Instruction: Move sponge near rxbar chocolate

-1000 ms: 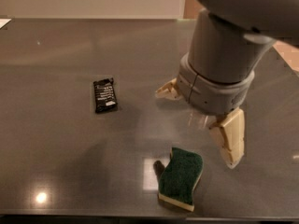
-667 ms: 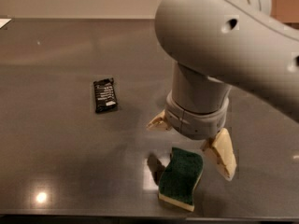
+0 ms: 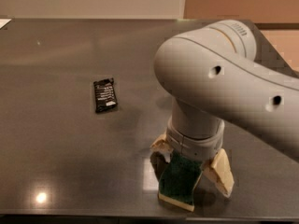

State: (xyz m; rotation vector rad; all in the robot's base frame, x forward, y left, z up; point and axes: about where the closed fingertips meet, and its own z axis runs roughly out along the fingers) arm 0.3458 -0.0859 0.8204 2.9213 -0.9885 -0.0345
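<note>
The sponge [image 3: 179, 181], dark green on top with a pale yellow foam layer, lies on the dark table near the front edge. My gripper [image 3: 192, 166] hangs straight over it, open, with one tan finger [image 3: 161, 146] to the sponge's left and the other finger [image 3: 220, 171] to its right, so the sponge sits between them. The arm hides the sponge's far end. The rxbar chocolate [image 3: 104, 94], a small black wrapper with white lettering, lies flat on the table to the upper left, well apart from the sponge.
The dark table [image 3: 56, 153] fills the view, with its front edge just below the sponge. My large grey arm [image 3: 233, 87] covers the right side of the table. A white object [image 3: 4, 22] shows at the far left edge.
The arm has swung left and down, bringing the gripper from beside and above the sponge to straddle it. The sponge and the bar have not moved.
</note>
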